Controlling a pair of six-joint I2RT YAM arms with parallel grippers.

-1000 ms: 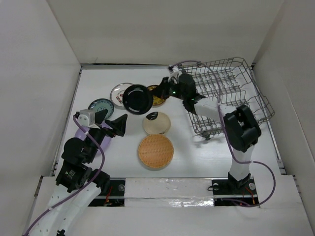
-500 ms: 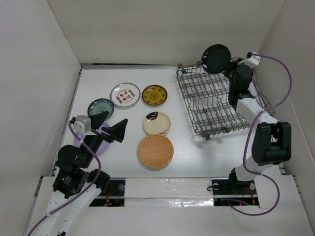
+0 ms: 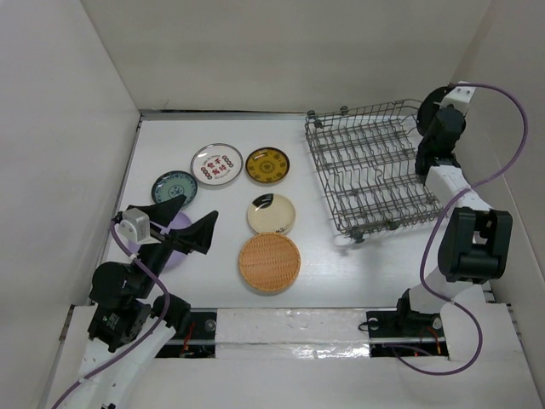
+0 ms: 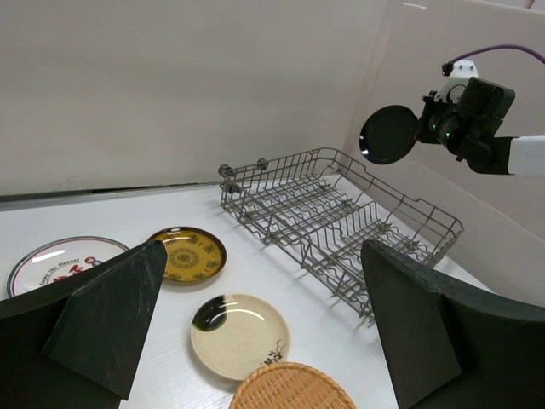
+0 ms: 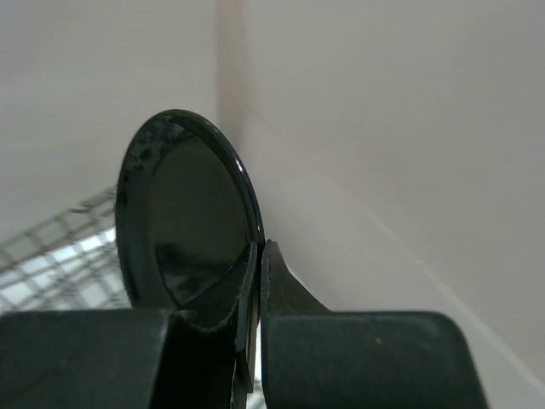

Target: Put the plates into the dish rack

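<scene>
- The black plate (image 5: 183, 217) is glossy, plain and round with a thin raised rim. There's some dusty grey speckling near its top edge.
- The right gripper (image 5: 258, 264) has it pinched by the lower rim, with the jaws closed down to a sliver on the plate's edge. The plate stands roughly upright.
- From the left wrist cam it hangs in the air above the far right end of the dish rack (image 3: 375, 170), close to the side wall and not touching the wire.
- The rack is grey wire with rows of upright tines. It sits on the right side of the white table (image 3: 341, 273).
- The rest of the plates lie flat on the table to the left of the rack:
  - white plate with red marks (image 3: 216, 164)
  - dark yellow patterned plate (image 3: 267, 164)
  - teal plate (image 3: 174, 186)
  - cream plate with a dark smudge on one side (image 3: 271, 214)
  - orange-tan plate with a woven-looking texture (image 3: 269, 262)
  - lavender plate (image 3: 173, 254), mostly hidden under the left arm
- The left gripper (image 3: 196, 210) is spread wide, holds nothing, and hovers over the left side.
- Writing: the red marks on the white plate look like characters, but they're too small for me to read.
</scene>
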